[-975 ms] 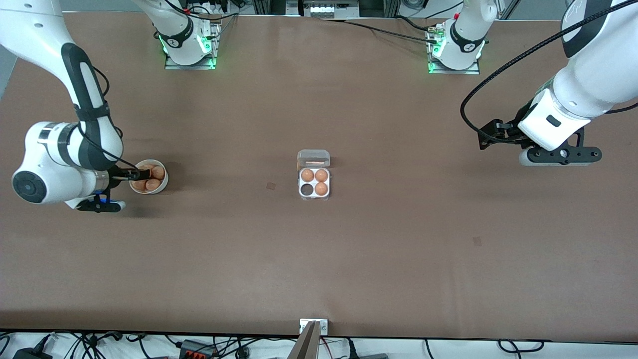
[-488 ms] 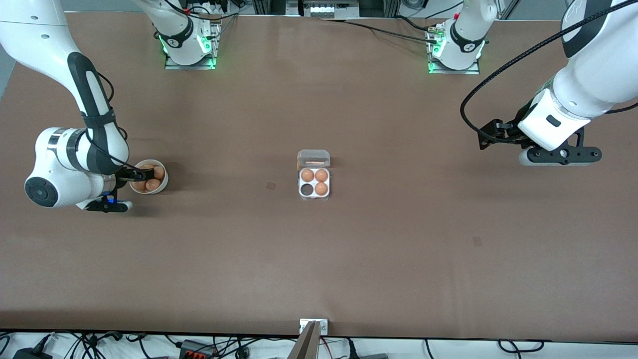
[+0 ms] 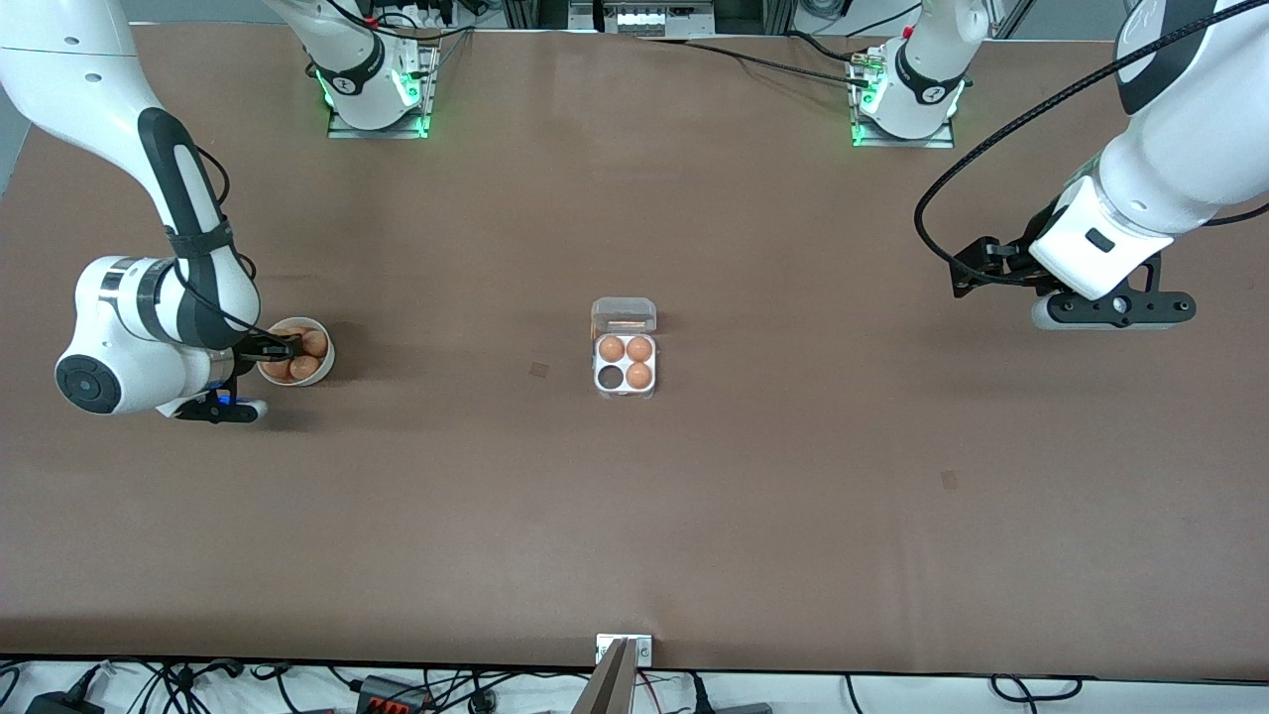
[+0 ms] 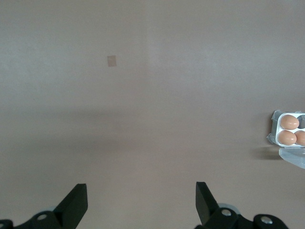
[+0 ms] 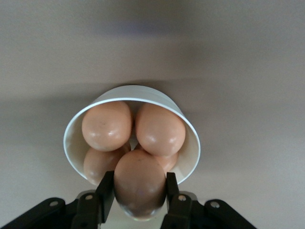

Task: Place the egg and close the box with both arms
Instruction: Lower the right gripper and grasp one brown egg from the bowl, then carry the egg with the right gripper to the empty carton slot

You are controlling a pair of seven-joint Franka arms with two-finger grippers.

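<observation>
Step in hand: egg pickup. Right tool [image 5: 139,202] over white bowl [image 3: 322,347] at the right arm's end of the table, fingers clamped on egg [image 5: 139,190]. Left tool [image 4: 141,202] waits, spread wide, holding nothing. Box [image 3: 626,359] mid-table, lid open, one cell vacant. Next move, likely: lift gently, carry to that cell.

The front view looks steeply down from high across the table [image 3: 694,516], facing both arm bases, taking in the whole top. The right wrist view sits very close above the bowl [image 5: 132,136] of eggs, looking down past its own tool [image 5: 139,195]. The left wrist view hangs higher over bare table [image 4: 143,119] (its tool [image 4: 141,200] at the frame's edge) and catches the box [image 4: 288,133], which the front view shares [image 3: 625,363], as it does the bowl [image 3: 295,351].
</observation>
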